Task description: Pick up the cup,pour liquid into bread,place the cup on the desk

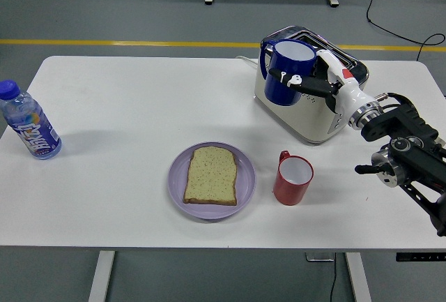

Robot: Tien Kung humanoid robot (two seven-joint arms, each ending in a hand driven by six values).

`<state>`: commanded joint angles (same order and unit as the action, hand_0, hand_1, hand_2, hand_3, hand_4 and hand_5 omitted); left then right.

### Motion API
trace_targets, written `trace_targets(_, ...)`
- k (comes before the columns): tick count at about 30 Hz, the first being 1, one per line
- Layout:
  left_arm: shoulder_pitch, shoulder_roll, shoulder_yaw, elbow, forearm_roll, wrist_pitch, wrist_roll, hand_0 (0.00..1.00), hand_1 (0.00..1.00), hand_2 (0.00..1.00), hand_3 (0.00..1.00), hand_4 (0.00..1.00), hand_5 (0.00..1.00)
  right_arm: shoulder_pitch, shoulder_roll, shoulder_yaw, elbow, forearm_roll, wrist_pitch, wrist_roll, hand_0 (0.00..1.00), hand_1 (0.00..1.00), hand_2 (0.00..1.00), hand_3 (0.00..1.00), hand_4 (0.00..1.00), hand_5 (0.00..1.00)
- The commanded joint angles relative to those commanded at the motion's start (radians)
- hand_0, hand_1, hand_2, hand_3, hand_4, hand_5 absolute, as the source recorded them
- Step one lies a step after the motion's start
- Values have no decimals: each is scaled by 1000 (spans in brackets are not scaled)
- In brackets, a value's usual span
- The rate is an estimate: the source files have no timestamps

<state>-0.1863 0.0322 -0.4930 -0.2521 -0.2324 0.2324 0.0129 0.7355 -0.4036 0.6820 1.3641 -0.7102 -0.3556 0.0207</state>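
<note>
My right hand is shut on a dark blue cup and holds it upright in the air, in front of the toaster. The cup's white inside shows and its handle points left. A slice of bread lies on a lilac plate near the table's front middle, well below and left of the cup. The right arm comes in from the right edge. My left arm is out of view.
A red cup stands just right of the plate. A white and chrome toaster sits at the back right, partly behind the blue cup. A water bottle with a blue cap stands at the far left edge.
</note>
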Motion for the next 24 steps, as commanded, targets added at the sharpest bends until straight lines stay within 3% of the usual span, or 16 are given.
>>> trace_targets(24, 2, 0, -16, 1, 24, 1, 6, 690, 756, 773, 611, 396, 998, -149, -50, 190, 1, -99, -50, 14, 447, 390, 522, 538, 668, 2)
